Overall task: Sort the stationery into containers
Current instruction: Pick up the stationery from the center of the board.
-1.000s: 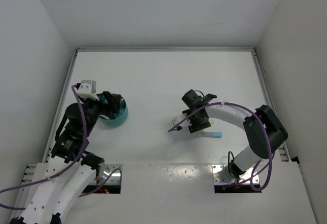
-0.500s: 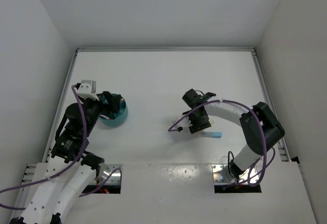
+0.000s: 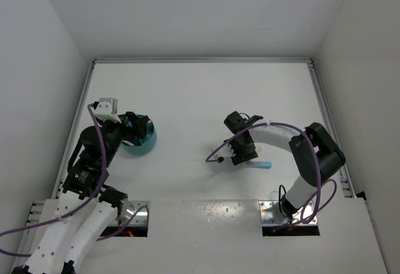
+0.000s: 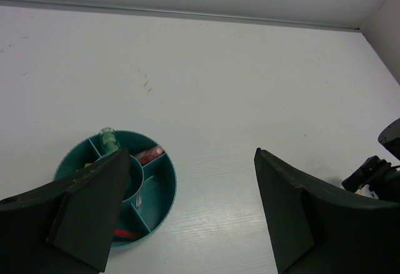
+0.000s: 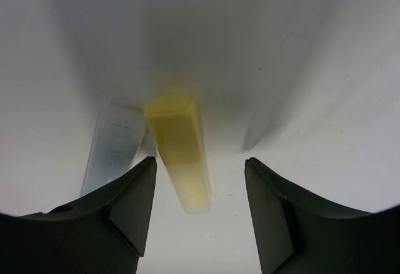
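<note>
White table (image 3: 200, 92), walled on three sides. Arms well apart, one to each side.

Left end effector (image 4: 190, 154): fingers spread wide, nothing between them, hanging over the round teal organiser (image 4: 157, 189) at the left of the table. The organiser stands upright, with dividers radiating from a centre well.

Right end effector (image 5: 200, 161): fingers apart, low over mid-right table and straddling a yellow marker (image 5: 178, 146). The marker lies flat between the fingers and is not pinched, with a gap on one side. A pale blue marker (image 5: 115, 146) lies just beside the yellow one, outside the fingers.

Inside the organiser, a mint marker (image 4: 109, 140) stands in a far compartment. A pink item (image 4: 150, 155) sits in the same compartment. Something red (image 4: 125, 231) lies in a near compartment, partly hidden.
</note>
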